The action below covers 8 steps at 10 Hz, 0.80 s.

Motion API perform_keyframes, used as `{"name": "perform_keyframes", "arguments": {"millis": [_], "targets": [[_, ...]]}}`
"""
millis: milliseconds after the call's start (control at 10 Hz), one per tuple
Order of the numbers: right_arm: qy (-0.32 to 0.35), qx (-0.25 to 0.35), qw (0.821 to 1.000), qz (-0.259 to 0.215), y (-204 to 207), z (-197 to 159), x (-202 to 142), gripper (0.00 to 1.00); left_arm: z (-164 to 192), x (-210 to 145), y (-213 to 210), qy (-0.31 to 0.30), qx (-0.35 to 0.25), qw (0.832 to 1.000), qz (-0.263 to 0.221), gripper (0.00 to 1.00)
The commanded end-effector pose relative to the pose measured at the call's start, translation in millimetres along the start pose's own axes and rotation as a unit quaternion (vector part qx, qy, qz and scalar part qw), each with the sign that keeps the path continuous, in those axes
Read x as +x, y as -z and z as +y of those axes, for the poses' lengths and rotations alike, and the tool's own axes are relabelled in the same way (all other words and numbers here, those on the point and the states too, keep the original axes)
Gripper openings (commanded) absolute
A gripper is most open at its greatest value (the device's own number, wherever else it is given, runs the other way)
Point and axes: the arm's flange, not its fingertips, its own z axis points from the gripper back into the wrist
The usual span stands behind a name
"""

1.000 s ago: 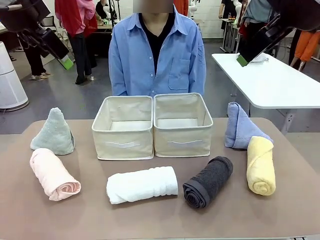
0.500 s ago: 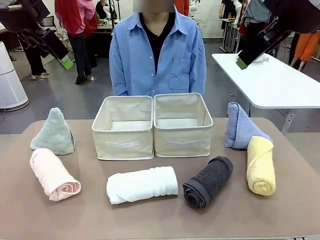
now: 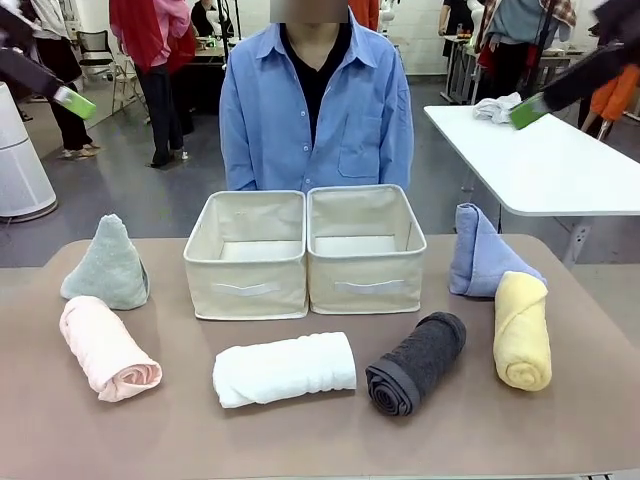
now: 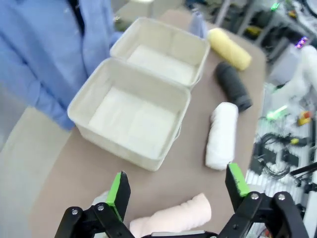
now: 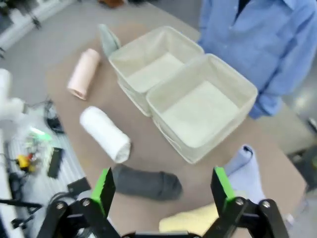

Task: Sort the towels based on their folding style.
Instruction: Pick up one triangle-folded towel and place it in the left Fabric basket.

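Sorting hasn't begun: my left gripper and right gripper hang wide open, empty. Pink roll, white roll, dark grey roll, yellow roll, green cone and blue cone lie around the bins. Next, I should descend onto one.

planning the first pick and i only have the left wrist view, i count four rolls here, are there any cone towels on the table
observer: Two. A pale green cone stands upright left of the left bin, behind the pink roll.
operator: and the other one
observer: A light blue cone stands right of the right bin, just behind the yellow roll.
operator: is the right hand free
observer: Yes, the right hand is open and holds nothing.
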Motion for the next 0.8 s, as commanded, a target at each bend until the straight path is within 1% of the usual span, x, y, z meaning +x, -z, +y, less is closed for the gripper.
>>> {"name": "perform_keyframes", "arguments": {"millis": [0,100,200,400,500,700], "targets": [[0.057,0.111,0.991,-0.045,-28,-59,-22,1.00,41,-14,-26,-0.023,-0.075,0.996,-0.043,1.00],[0.074,0.123,0.986,-0.085,-42,-80,-45,1.00,53,-32,-37,-0.027,-0.077,0.994,-0.067,1.00],[0.084,0.129,0.981,-0.121,-57,-93,-67,1.00,64,-47,-55,-0.037,-0.071,0.993,-0.089,1.00],[0.092,0.120,0.977,-0.151,-82,-98,-97,1.00,71,-77,-83,-0.050,-0.055,0.991,-0.114,1.00],[0.090,0.113,0.979,-0.146,-91,-96,-108,1.00,72,-92,-95,-0.058,-0.048,0.990,-0.116,1.00],[0.077,0.093,0.986,-0.113,-95,-91,-119,1.00,73,-104,-111,-0.067,-0.038,0.991,-0.105,1.00]]}}
